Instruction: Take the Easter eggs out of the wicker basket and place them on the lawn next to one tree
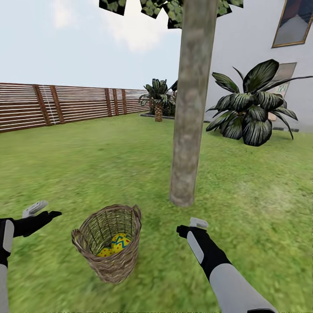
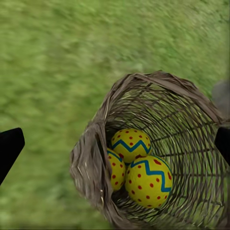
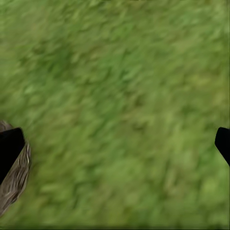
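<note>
Lower centre, wicker basket (image 1: 108,243) holds three Easter eggs (image 2: 139,165), nearer the left gripper (image 1: 42,211) (both grippers wide open, empty).

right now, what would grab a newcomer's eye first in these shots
The thick grey-brown tree trunk rises mid-lawn, dominating the head view. Just in front of it stands a small brown woven wicker basket, holding three yellow eggs with red dots and blue zigzag bands. The black left hand and right hand hover open on either side of the basket.
</note>
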{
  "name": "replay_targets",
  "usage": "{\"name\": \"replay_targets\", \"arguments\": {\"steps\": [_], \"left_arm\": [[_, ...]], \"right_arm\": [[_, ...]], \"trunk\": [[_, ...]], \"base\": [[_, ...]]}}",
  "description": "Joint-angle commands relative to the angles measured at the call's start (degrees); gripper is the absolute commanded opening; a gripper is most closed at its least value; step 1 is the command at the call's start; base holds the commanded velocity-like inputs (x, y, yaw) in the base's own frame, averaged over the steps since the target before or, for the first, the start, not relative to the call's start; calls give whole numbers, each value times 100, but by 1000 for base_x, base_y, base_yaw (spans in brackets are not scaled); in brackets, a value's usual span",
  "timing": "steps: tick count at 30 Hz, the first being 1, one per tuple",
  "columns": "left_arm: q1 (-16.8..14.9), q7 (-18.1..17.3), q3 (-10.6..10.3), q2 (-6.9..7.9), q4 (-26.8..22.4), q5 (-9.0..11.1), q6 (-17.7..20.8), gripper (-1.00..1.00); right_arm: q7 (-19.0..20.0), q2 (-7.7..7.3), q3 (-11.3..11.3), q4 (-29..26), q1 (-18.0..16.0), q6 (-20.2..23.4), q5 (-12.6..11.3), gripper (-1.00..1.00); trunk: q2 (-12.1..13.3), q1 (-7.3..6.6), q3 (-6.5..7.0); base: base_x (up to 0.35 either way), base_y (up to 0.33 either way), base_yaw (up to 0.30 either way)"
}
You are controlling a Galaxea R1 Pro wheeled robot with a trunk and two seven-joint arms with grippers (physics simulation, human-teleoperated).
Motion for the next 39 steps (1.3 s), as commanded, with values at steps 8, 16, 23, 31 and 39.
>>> {"name": "replay_targets", "arguments": {"steps": [8,16,23,31,39], "left_arm": [[-4,-23,36,0,-2,-8,29,100],[-1,-30,41,37,6,9,37,100],[4,-40,112,55,6,12,13,100],[4,-40,191,56,6,8,10,100],[4,-40,195,53,6,14,4,100]], "right_arm": [[-8,2,339,-62,-2,38,-51,100],[106,2,393,-93,-2,39,-81,100],[122,2,395,-93,-2,39,-82,100],[138,2,395,-93,-2,39,-83,100],[155,2,395,-1276,126,1430,-218,100]], "trunk": [[320,-178,138],[520,-288,228],[520,-288,228],[520,-288,228],[520,-288,228]], "base": [[-38,15,0],[-154,132,0],[-14,70,139],[-1,262,236],[0,223,25]]}}
